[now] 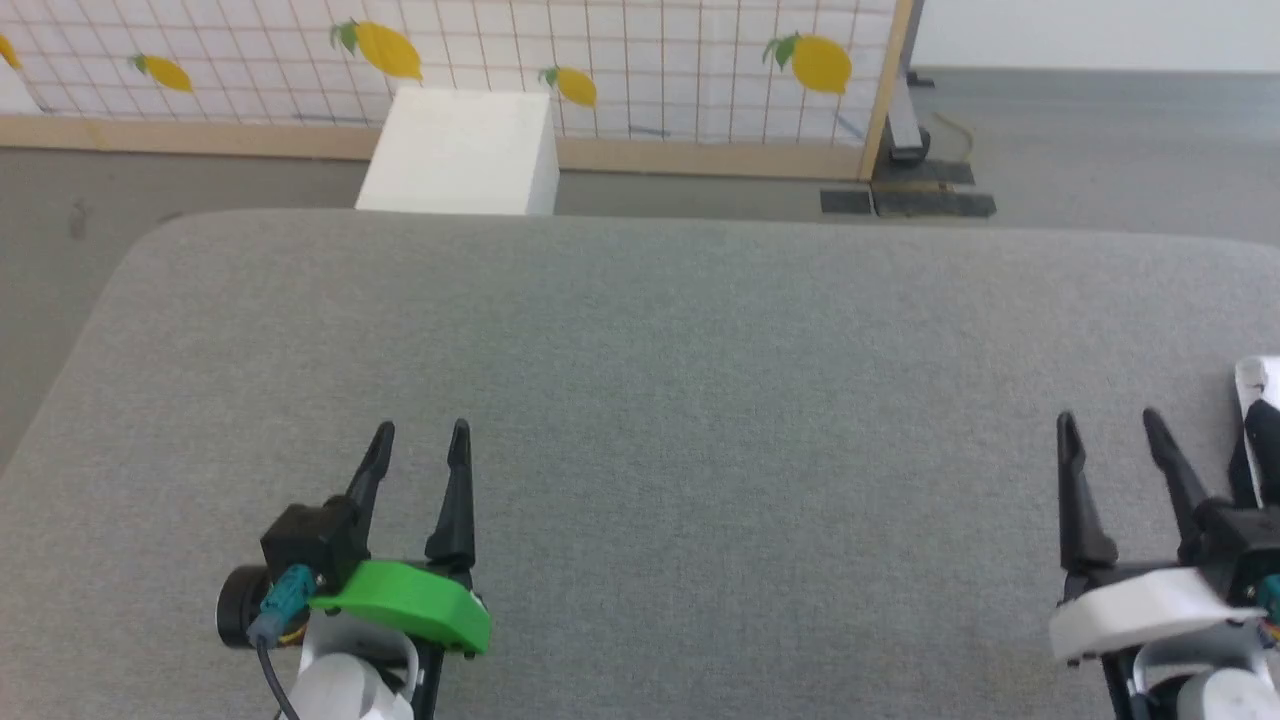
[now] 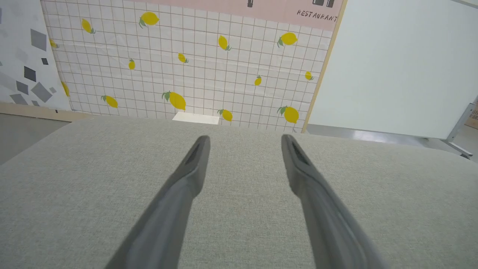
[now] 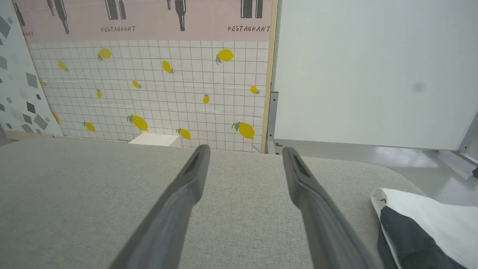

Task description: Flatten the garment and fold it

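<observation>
Lying at the far right of the grey padded surface (image 1: 640,350), the garment (image 1: 1262,400) shows you just a small part in the head view: a white corner with a black piece below it; the picture's right edge cuts off the rest. In the right wrist view the garment (image 3: 429,216) is at the lower right, white cloth on top and a dark panel toward the gripper side; it runs out of the frame at the right and at the bottom. You cannot tell its long axis from this, and you cannot tell which way the neck or the hem points; the visible corner points roughly toward the far edge of the surface. Whether the cloth is bunched or flat is also not clear.

The right gripper (image 1: 1108,420) is just beside the garment, on its left, with the black piece next to its right finger; if they touch, I cannot say. Its jaws stand wide apart and nothing is between them, as you see also in its own wrist view (image 3: 245,148). The left gripper (image 1: 422,430) is well apart from the garment, at the lower left over bare grey fabric; its fingers are spread too and they hold nothing (image 2: 245,138).

Beyond the surface a white box (image 1: 460,150) stands on the floor before a gridded screen with lemons (image 1: 620,60).
</observation>
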Tool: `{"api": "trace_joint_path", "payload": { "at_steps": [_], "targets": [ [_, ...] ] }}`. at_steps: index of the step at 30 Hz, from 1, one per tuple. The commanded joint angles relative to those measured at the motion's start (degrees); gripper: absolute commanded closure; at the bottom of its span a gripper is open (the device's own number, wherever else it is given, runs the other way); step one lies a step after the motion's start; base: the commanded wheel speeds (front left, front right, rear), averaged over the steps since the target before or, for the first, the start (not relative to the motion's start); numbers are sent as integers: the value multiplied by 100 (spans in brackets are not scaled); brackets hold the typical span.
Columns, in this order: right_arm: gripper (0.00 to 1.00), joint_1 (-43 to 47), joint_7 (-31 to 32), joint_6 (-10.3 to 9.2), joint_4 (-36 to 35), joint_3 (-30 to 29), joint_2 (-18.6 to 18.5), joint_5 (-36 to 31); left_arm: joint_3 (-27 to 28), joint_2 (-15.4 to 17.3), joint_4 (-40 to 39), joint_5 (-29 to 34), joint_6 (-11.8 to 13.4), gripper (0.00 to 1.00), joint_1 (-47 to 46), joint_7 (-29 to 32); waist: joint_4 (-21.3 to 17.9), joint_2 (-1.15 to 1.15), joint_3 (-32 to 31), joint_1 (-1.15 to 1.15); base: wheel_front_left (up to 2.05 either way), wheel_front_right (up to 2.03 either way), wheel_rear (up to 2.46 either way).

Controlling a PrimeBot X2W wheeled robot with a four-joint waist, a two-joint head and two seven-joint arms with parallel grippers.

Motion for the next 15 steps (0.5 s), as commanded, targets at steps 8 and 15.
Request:
{"api": "trace_joint_path", "payload": {
  "at_steps": [8, 15],
  "targets": [
    [0, 556, -62, -10, -56, 33, 66, -26, -51, -47, 36, 29, 81, 0, 403, -28, 250, 0, -426, 1, 0, 0, 0],
    [0, 723, -54, -10, -54, 67, 68, 100, -66, -52, 47, 4, 136, 0, 524, -28, 291, 0, -498, 1, 0, 0, 0]
  ]
}}
